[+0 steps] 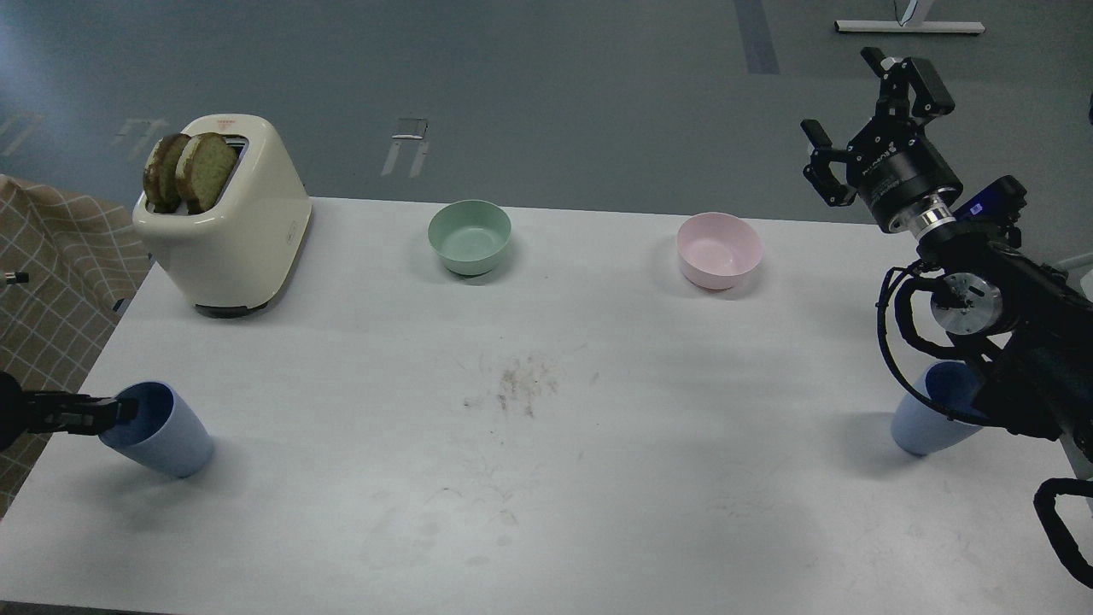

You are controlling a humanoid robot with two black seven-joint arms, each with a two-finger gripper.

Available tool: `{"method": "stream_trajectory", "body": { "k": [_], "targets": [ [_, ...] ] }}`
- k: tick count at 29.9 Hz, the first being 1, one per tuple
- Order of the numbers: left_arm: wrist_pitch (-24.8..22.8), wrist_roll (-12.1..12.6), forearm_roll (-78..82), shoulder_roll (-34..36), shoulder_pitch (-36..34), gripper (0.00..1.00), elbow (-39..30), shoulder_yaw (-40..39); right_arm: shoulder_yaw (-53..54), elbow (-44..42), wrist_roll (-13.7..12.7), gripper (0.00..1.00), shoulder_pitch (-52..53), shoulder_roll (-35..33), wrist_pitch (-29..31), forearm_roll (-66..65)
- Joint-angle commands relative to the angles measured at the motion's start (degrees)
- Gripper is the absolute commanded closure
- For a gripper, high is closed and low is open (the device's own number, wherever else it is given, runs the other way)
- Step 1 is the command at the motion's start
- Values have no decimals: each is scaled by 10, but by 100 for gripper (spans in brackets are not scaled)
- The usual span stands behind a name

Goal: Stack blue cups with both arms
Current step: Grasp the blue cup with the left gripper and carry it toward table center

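One blue cup [162,431] stands at the table's front left. My left gripper [115,410] comes in from the left edge as a thin dark bar. Its tip lies at the cup's rim, and its fingers cannot be told apart. The other blue cup [926,423] stands at the front right, partly hidden behind my right arm's forearm and cables. My right gripper [858,111] is raised high above the table's back right corner, with its jaws spread and nothing between them.
A cream toaster [230,226] holding two slices of bread stands at the back left. A mint-green bowl [470,237] and a pink bowl [719,249] sit along the back of the white table [546,478]. A checked cloth [51,273] lies off the left edge.
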Motion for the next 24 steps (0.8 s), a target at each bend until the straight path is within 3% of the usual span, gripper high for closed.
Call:
{"method": "stream_trajectory", "body": {
  "k": [1,5,10,15,18,20,24],
  "targets": [
    [3,0,-1,2,0,100,0,-1,0,0,0,0,0,-1,0,0],
    [34,0,-4,5,-1,100,0,-1,0,0,0,0,0,-6,0,0],
    [37,0,-4,8,-13,100,-18,-15,0,14,0,0,6,-19,0,0],
    [31,0,-2,5,-88,100,-71,-15,0,32,0,0,43,-32,0,-3],
    [16,0,0,2,-135,100,-105,-15,-1,32,0,0,75,-32,0,-21],
    [-22,2,13,-23,-180,100,-134,-15,-11,33,0,0,103,-32,0,-33],
    [-56,29,23,-81,-216,100,-158,-15,-45,33,0,0,144,-31,0,-38]
  ]
}}
